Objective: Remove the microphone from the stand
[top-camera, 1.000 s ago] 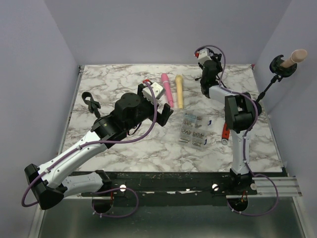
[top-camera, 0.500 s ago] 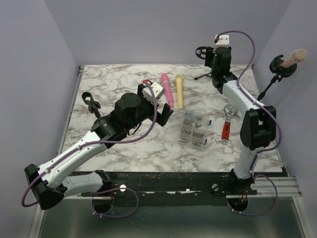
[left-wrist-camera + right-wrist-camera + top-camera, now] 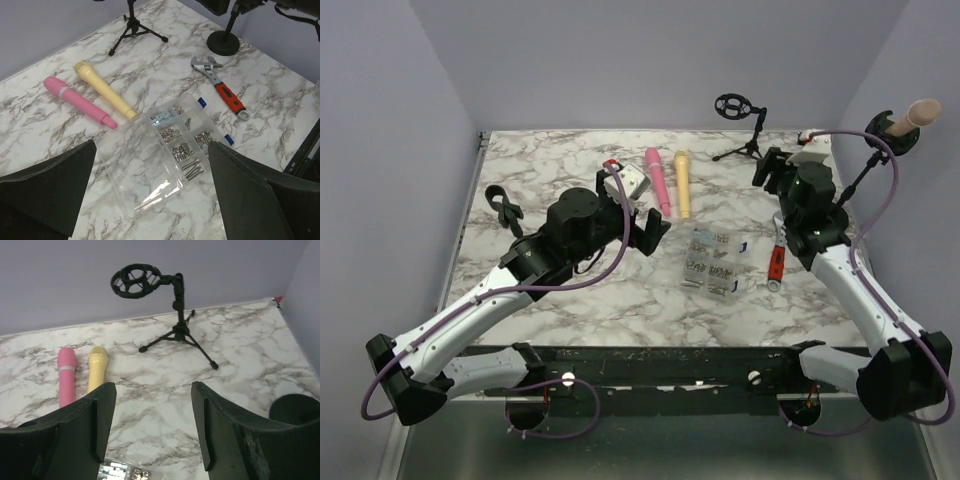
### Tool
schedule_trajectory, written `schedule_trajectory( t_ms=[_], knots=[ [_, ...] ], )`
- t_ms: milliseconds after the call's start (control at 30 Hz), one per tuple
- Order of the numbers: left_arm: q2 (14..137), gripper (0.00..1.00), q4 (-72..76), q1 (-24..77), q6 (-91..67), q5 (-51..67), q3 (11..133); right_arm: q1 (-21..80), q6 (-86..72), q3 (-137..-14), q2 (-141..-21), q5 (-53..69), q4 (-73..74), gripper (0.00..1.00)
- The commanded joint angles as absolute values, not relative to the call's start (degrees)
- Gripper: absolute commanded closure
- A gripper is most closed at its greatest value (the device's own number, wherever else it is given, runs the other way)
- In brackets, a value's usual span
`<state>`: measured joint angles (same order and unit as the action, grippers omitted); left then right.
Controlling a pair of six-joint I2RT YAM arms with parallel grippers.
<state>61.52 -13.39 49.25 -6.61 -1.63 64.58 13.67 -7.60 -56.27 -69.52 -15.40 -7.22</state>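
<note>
The beige microphone (image 3: 922, 111) is being cradled in its stand (image 3: 878, 135), slanting toward two o'clock, at two o'clock from the nearer right gripper (image 3: 768, 168), which is being held spread and empty.

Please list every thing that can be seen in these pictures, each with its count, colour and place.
beige microphone: 1, beige, in the stand at the right edge
round-base stand: 1, black, right edge
tripod stand: 1, black, far edge, holder empty
pink microphone: 1, pink, lying far middle
yellow microphone: 1, yellow, beside the pink one
parts box: 1, clear, middle
wrench: 1, red handle, right of box
small item: 1, black, left side
table: 1, white marble
left hand: 1, black, open, empty
right hand: 1, black, open, empty
</note>
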Motion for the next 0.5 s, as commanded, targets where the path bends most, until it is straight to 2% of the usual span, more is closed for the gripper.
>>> schedule_trajectory(
  t_ms=[0, 100, 267, 467],
  knots=[
    [59.1, 0.01, -13.0, 49.5, -7.1, 0.0, 65.0, 13.8, -9.7, -47.4, -62.0, -28.0, -13.7, 0.28],
    [58.6, 0.01, -12.8, 49.5, -6.4, -0.3, 65.0, 13.7, -12.2, -43.2, -57.6, -32.5, -15.9, 0.23],
    [58.3, 0.01, -13.2, 49.5, -7.1, 2.4, 66.6, 13.7, -13.4, -40.9, -54.3, -27.1, -15.6, 0.22],
    [60.4, 0.01, -20.3, 48.5, -18.7, 18.0, 83.7, 13.8, -17.0, -43.0, -54.6, -23.2, -9.8, 0.22]
  ],
)
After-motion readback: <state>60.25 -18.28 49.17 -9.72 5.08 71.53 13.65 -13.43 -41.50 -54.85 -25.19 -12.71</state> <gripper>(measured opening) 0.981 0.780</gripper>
